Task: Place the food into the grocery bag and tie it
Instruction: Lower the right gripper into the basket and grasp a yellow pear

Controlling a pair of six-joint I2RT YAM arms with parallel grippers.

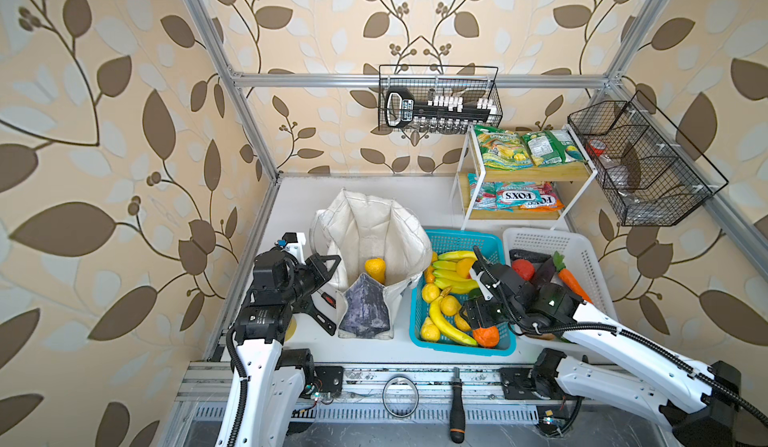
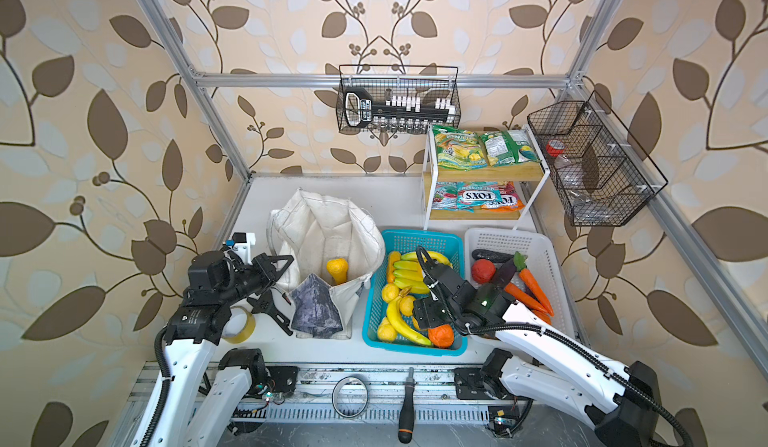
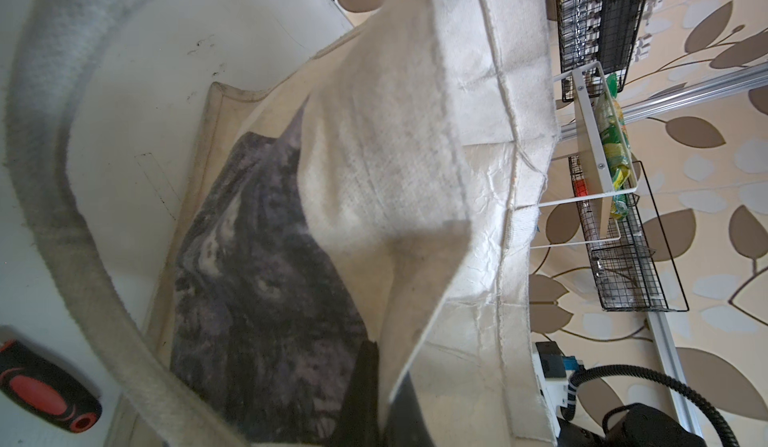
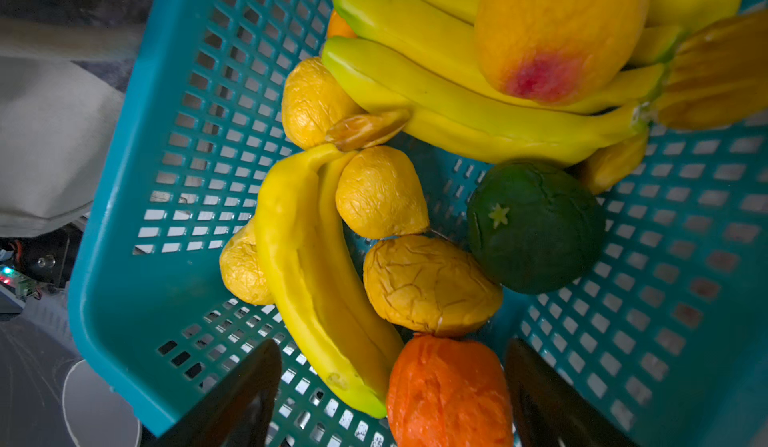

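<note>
Off-white grocery bag (image 1: 374, 224) bears a mottled grey-blue panel (image 1: 365, 308); the basket (image 1: 461, 348) is teal, its fruits (image 1: 430, 292) mostly yellow.

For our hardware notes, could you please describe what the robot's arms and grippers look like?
The left arm and right arm have white shells, black joint housings and black ribbed cable conduit. The left gripper and right gripper are black with flat tapered fingers. A green light glows on the right wrist.
</note>
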